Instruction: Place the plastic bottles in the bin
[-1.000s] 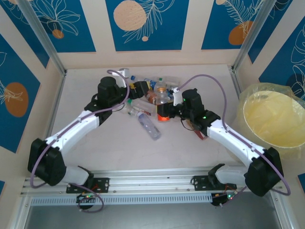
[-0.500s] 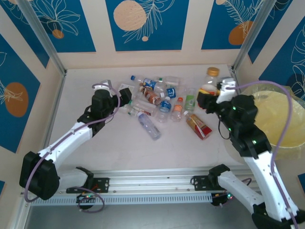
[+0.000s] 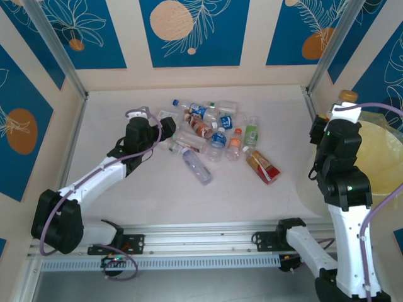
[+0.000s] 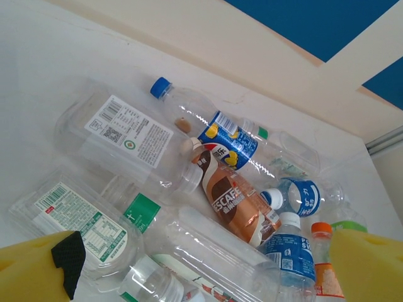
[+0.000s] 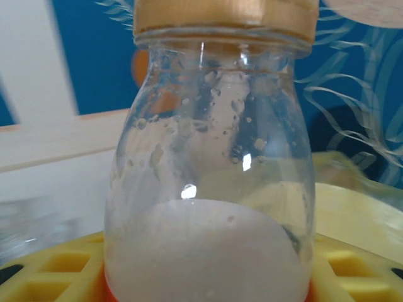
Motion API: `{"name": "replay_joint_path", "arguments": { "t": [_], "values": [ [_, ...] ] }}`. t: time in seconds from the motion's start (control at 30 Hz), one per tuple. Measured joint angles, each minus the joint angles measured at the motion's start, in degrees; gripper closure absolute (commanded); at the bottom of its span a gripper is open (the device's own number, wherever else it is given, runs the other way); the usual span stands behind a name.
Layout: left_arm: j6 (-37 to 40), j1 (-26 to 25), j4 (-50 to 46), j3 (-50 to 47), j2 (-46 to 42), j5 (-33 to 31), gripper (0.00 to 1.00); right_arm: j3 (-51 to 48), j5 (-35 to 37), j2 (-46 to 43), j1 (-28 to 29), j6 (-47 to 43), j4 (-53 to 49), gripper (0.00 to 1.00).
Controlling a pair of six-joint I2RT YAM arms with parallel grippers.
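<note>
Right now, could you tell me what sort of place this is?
Likely a robot lab workcell: a white table walled by blue leaf-patterned panels, with plastic bottles scattered near a lined bin.

Right gripper point(image 5: 201, 284): moved from the pile of bottles point(image 3: 217, 135) up and rightward; now raised at the far-left rim of the bin point(image 3: 381, 151). Tan-capped bottle point(image 3: 347, 96): gone from the pile's middle, carried upright, clamped in that gripper. Left gripper point(image 4: 201, 267): drawn back from the pile's far-left part to its left edge.
</note>
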Motion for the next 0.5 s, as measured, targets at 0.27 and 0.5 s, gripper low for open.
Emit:
{"name": "replay_joint_path", "arguments": {
  "t": [0.27, 0.5],
  "values": [
    [-1.05, 0.63, 0.02, 0.11, 0.26, 1.33, 0.00, -0.02, -2.71, 5.11, -22.88, 3.63, -0.57, 1.00],
    [-1.05, 2.10, -0.98, 1.97, 1.88, 3.10, 0.00, -6.84, -9.16, 7.61, -31.41, 12.66, -5.11, 0.98]
  ]
}}
